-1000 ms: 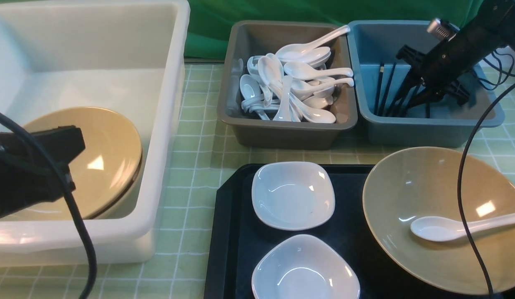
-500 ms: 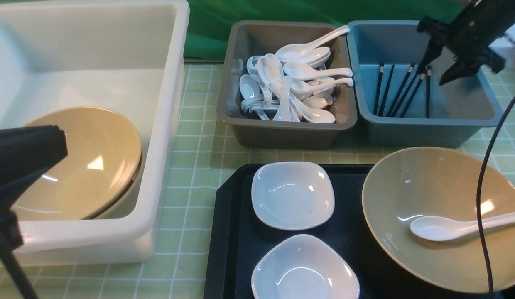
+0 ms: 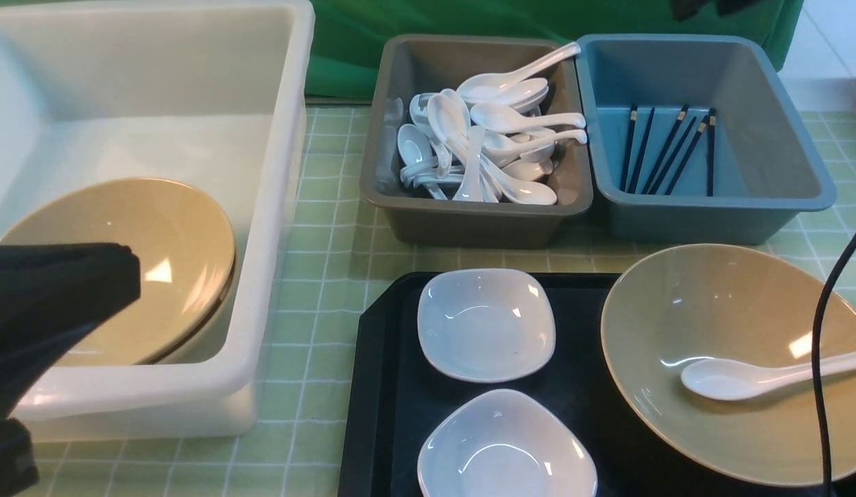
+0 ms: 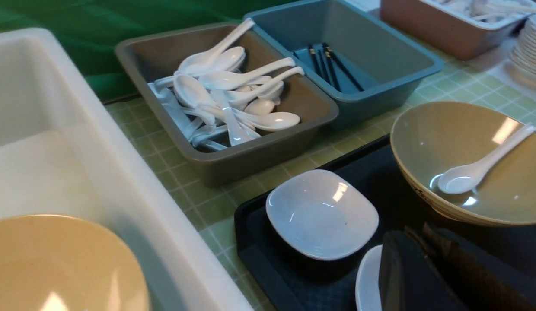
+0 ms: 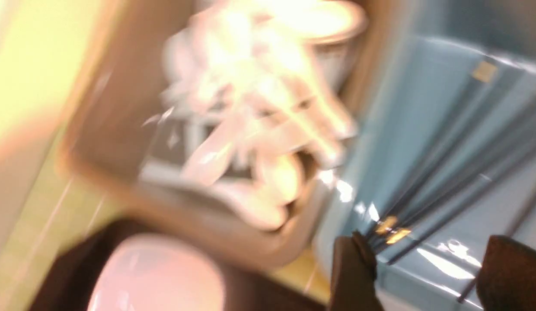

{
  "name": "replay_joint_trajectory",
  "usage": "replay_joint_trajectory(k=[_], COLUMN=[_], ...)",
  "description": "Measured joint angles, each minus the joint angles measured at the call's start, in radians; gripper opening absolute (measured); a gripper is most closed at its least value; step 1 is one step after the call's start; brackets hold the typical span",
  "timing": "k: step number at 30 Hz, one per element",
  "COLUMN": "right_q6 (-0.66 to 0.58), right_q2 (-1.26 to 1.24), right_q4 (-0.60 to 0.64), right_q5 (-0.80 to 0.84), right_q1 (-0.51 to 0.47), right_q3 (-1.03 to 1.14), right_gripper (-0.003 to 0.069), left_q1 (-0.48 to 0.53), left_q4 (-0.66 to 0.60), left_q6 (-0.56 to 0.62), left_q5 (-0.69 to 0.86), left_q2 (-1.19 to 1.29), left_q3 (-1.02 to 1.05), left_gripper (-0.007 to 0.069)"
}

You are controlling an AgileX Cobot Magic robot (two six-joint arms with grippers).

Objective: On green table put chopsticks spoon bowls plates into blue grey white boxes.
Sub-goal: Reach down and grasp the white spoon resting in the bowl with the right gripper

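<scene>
Teal-blue box point(image 3: 718, 210) holds the chopsticks point(image 3: 666, 159) in the front view, grey box point(image 3: 469, 224) spoons point(image 3: 490, 138), white box point(image 3: 276, 228) two bowls point(image 3: 138, 262); two plates point(image 3: 486, 323), a third bowl point(image 3: 704, 310) and its spoon point(image 3: 735, 379) wait on the black tray point(image 3: 386, 386). Left wrist view: left gripper point(image 4: 417, 259) clenched, empty. Right wrist view, blurred: right gripper point(image 5: 430, 276) seemingly spread, empty.

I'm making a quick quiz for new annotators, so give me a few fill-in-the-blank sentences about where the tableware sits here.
1. The blue box holds only ____.
2. The loose spoon rests inside a tan ____.
3. ____ white plates sit on the black tray.
Missing words: chopsticks; bowl; two.
</scene>
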Motion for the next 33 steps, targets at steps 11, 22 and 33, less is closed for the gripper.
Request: replay_joint_trajectory(k=[11,22,33], right_q6=[-0.415,-0.85,-0.864], right_q2=[-0.227,-0.225,-0.162], right_q4=[-0.291,-0.431,-0.449], right_q5=[0.0,0.0,0.0], right_q1=[0.126,0.125,0.123], right_q3=[0.655,0.881,0.882], right_gripper=[0.0393,0.0393,0.0393], left_q1=[-0.006,-0.006,-0.006], left_q4=[0.0,0.0,0.0], left_q6=[-0.002,-0.003,-0.003], left_q5=[0.0,0.001,0.002], left_q2=[-0.002,-0.002,-0.002], left_q3=[0.032,0.052,0.052], left_gripper=[-0.0002,-0.0002,-0.0002])
